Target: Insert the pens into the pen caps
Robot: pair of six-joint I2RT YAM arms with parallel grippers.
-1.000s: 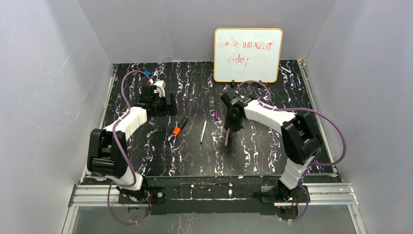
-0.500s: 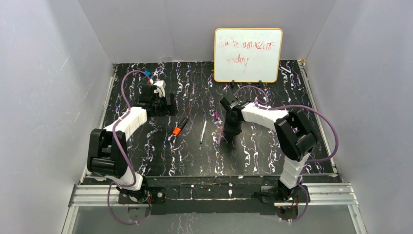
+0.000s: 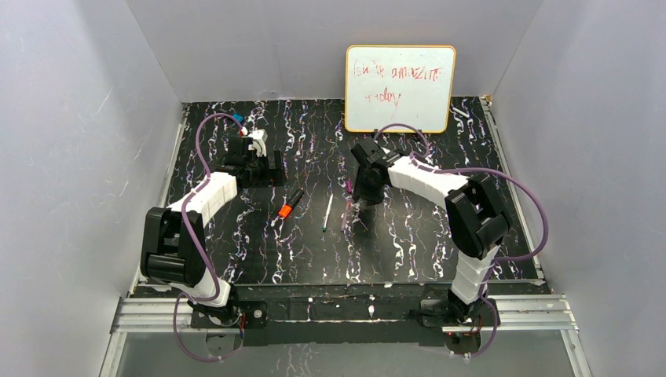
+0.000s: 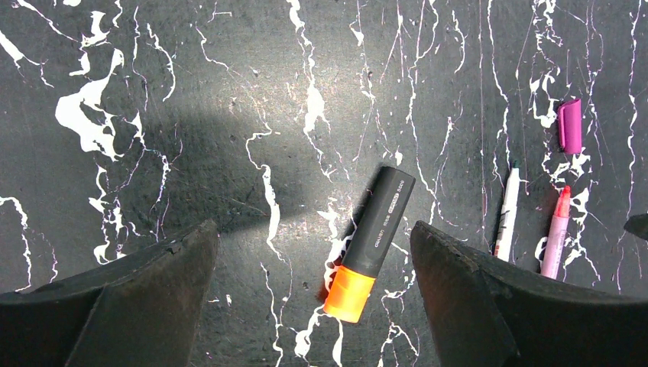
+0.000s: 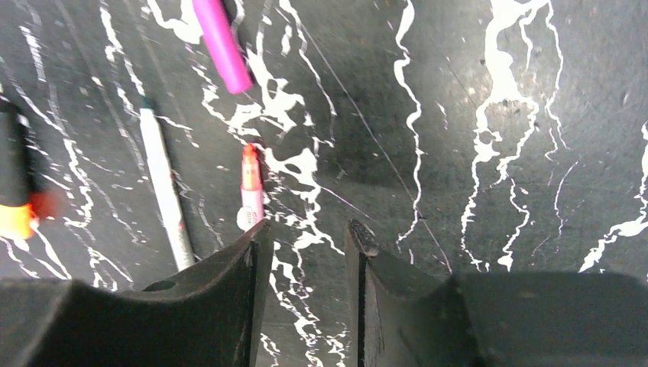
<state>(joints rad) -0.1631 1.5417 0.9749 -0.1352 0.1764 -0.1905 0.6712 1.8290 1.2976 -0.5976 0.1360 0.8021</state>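
Note:
A black marker with an orange end point(image 4: 374, 243) lies on the mat, in the top view point(image 3: 290, 203) too. A thin white pen point(image 4: 507, 212) and a pale pink pen with a red tip point(image 4: 555, 232) lie side by side to its right. A magenta cap point(image 4: 569, 125) lies beyond them. My left gripper point(image 4: 313, 256) is open wide and empty above the black marker. My right gripper point(image 5: 306, 238) is narrowly open and empty. The pink pen point(image 5: 251, 191) lies just outside its left finger, the magenta cap point(image 5: 221, 46) ahead. No black cap shows.
A small whiteboard point(image 3: 400, 78) with red writing stands at the back of the black marbled mat point(image 3: 440, 236). Grey walls enclose the mat on three sides. The right arm point(image 3: 424, 181) reaches over the mat's middle.
The right gripper has moved left and a little toward the back. The pink pen has shifted left with it and now lies close to the thin white pen. The left arm has not moved.

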